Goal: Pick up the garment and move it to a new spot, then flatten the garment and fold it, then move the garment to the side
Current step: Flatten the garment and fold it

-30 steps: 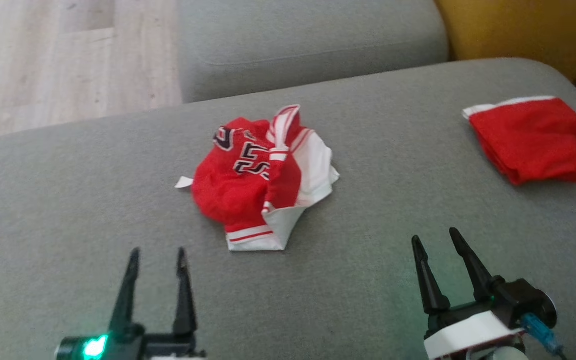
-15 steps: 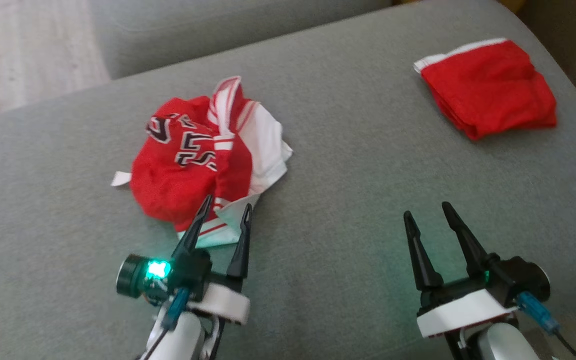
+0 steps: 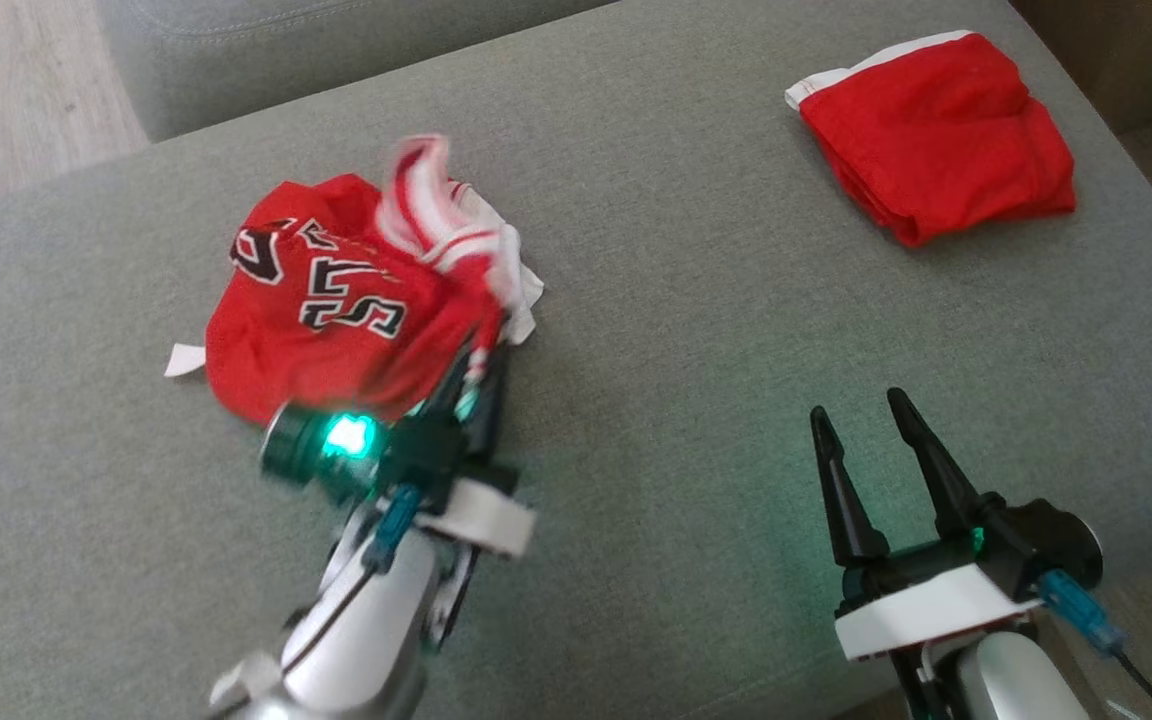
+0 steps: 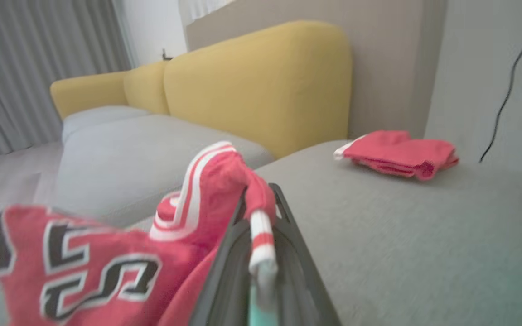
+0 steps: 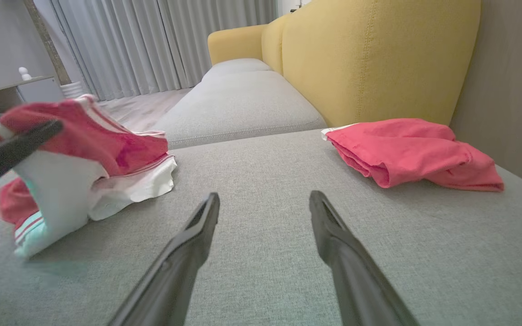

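The garment (image 3: 336,300) is a crumpled red and white jersey with black lettering, lying left of centre on the grey sofa seat (image 3: 696,340). My left gripper (image 3: 481,355) is shut on the jersey's red and white striped near-right edge, and that edge is lifted a little. In the left wrist view the striped hem (image 4: 258,226) is pinched between the two dark fingers (image 4: 261,194), with the lettered part (image 4: 84,262) hanging to the left. My right gripper (image 3: 856,405) hovers open over bare cushion at the lower right, its fingers (image 5: 197,235) spread with nothing between them.
A folded red garment with a white band (image 3: 936,135) lies at the far right of the seat, near its edge. A second grey cushion (image 3: 336,40) and wooden floor (image 3: 6,100) lie beyond. A yellow backrest (image 4: 265,86) rises behind the seat.
My left gripper reached forward to the jersey's near edge and shut on it, lifting the striped hem. The head camera tilted, shifting the whole view. The right gripper stayed open in place.
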### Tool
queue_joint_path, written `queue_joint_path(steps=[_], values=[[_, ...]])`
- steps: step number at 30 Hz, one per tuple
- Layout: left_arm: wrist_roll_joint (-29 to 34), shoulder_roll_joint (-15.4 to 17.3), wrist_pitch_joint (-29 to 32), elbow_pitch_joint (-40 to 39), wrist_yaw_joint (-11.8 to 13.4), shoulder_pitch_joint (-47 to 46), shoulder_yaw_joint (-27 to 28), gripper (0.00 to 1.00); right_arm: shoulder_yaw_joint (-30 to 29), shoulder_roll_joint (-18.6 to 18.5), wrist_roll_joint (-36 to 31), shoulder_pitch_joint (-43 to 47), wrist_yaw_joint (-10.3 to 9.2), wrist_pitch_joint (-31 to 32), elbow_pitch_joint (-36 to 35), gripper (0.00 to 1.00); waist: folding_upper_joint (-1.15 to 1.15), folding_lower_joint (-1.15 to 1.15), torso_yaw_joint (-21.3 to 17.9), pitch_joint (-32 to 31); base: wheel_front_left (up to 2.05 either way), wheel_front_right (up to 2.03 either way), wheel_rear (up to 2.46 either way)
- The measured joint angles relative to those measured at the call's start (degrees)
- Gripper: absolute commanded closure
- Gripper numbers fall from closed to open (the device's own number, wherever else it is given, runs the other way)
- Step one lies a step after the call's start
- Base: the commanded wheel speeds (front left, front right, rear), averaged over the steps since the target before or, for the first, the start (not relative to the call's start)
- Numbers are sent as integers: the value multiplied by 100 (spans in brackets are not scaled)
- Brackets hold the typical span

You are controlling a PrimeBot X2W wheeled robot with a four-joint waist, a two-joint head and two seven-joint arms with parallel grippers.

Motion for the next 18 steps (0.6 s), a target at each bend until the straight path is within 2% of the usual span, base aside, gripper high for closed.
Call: queue_joint_path(steps=[3,6,10,13,18], values=[[-110,-3,-1,-324,-267,-322,-231,100,37,0,0,-50,0,0,4,0,0,0,-19,-5,0,0,0],[-204,-5,1,-342,-568,-1055,-338,100,107,0,20,-102,0,0,2,0,0,0,-55,4,0,0,0],[-255,-30,27,-142,-655,-2569,-93,100,144,0,44,-136,0,0,3,0,0,0,-86,-30,0,0,0],[-407,-100,27,-107,-630,-3731,274,100,151,0,60,-141,0,0,2,0,0,0,-40,-39,0,0,0],[-810,-166,-14,-229,-151,-4895,1218,100,81,0,21,-143,0,0,10,0,0,0,158,-79,0,0,0]])
